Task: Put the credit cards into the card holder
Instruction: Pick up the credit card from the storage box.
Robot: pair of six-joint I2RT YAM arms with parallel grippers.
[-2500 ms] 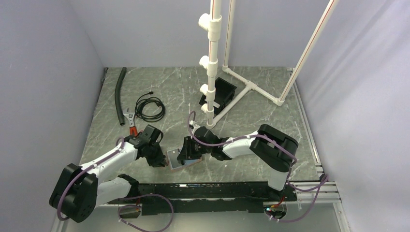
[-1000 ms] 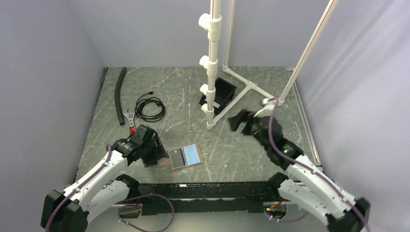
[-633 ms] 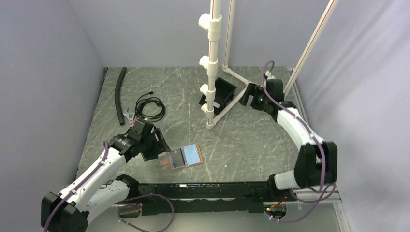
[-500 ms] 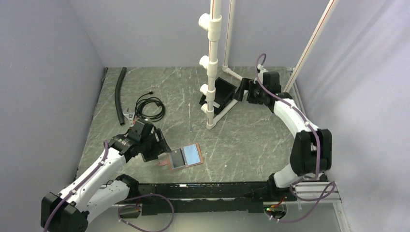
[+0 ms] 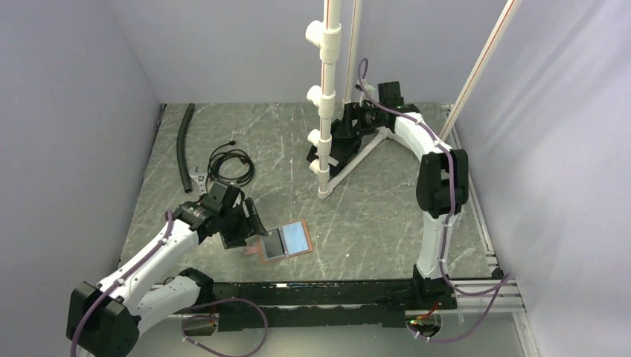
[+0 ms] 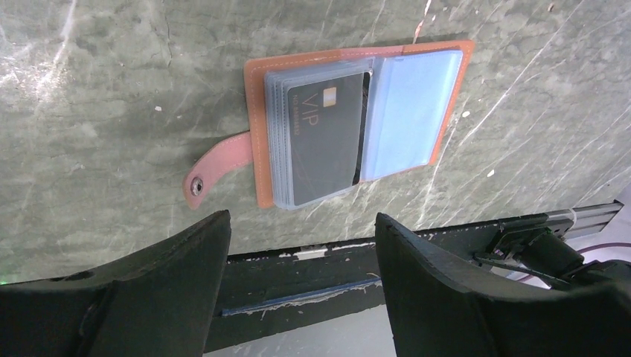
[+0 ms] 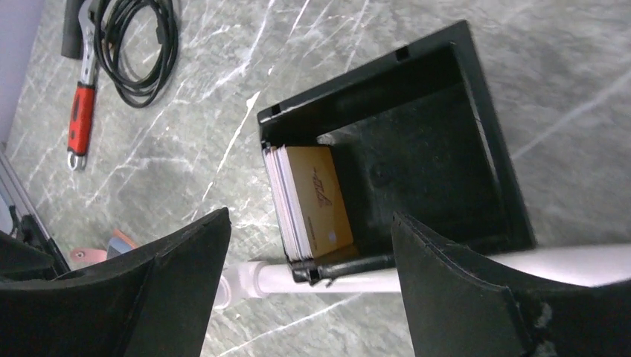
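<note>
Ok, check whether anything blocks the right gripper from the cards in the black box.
Nothing covers the credit cards. They stand on edge against one wall of the open-topped black box, in plain view between the open fingers of the right gripper. The white pipe runs along the box edge by their ends and may crowd a finger.

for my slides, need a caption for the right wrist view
Open right end effector over the black box, stacked cards standing against one wall, gold card outermost.
</note>
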